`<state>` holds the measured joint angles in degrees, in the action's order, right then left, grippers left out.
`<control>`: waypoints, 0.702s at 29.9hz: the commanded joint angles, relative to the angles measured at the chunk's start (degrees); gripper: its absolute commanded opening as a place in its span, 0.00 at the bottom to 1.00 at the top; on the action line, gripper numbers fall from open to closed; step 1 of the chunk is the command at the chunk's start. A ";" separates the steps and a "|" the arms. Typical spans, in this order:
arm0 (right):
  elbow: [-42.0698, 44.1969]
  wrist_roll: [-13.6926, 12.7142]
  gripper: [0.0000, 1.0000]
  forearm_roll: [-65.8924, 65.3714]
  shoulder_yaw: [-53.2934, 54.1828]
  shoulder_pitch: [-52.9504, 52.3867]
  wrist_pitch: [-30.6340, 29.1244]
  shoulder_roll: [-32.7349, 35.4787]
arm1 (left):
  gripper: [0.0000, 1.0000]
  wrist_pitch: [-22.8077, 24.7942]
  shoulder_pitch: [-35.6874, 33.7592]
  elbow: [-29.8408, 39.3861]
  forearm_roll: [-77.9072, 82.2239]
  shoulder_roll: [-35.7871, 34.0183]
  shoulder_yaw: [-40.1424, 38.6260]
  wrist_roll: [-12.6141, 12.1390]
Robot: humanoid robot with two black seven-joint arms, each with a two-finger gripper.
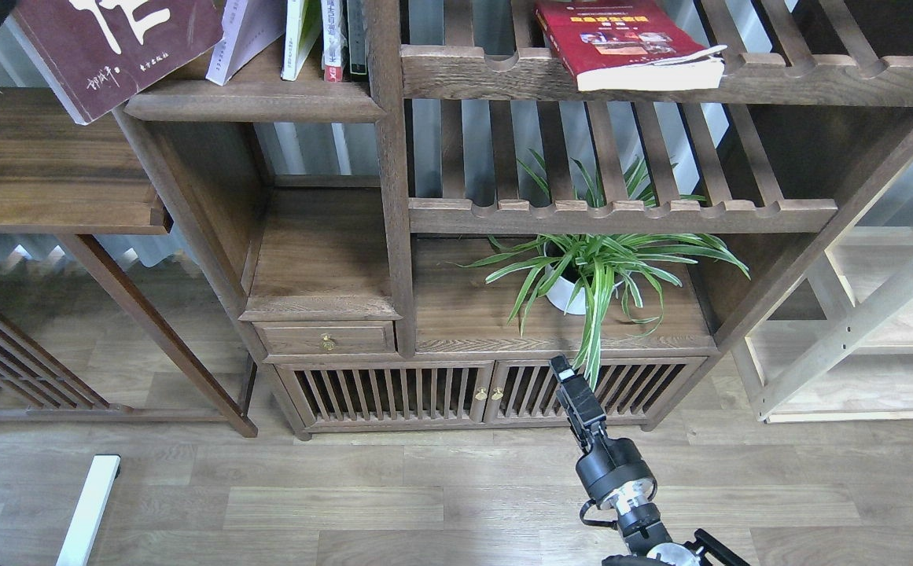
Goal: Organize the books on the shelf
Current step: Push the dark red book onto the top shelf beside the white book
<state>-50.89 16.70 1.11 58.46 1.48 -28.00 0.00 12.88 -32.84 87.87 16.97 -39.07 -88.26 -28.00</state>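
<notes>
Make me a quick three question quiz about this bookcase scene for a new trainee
1. True or false: the maroon book stands fully upright between the other books on the solid shelf.
2. Where does the red book lie? A) on the top slatted rack B) beside the potted plant C) on the floor
3. What stands below the lower slatted rack?

Key
1. False: it is tilted and overhangs the shelf's left end.
2. A, the top slatted rack.
3. The potted plant. The right gripper is low, in front of the cabinet doors.
</notes>
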 commanded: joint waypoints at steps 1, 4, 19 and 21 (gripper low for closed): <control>-0.09 0.00 0.95 0.12 0.07 0.19 0.00 0.09 | 0.02 -0.04 -0.55 -0.86 0.79 0.49 0.19 0.00; -0.17 0.00 0.95 0.12 0.07 0.37 0.00 0.35 | 0.02 -0.04 -2.13 -3.31 1.66 0.58 1.33 0.57; -1.67 0.00 0.95 0.21 0.25 2.39 0.00 0.70 | 0.02 -0.04 -19.45 -17.12 2.63 1.19 14.69 2.69; -1.76 0.00 0.95 0.21 0.42 2.48 0.00 1.23 | 0.02 0.04 -19.71 -16.86 2.63 2.15 16.45 2.69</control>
<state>-52.45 16.69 1.32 58.71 3.70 -28.00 0.71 12.82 -51.76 71.17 19.60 -37.86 -74.19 -25.40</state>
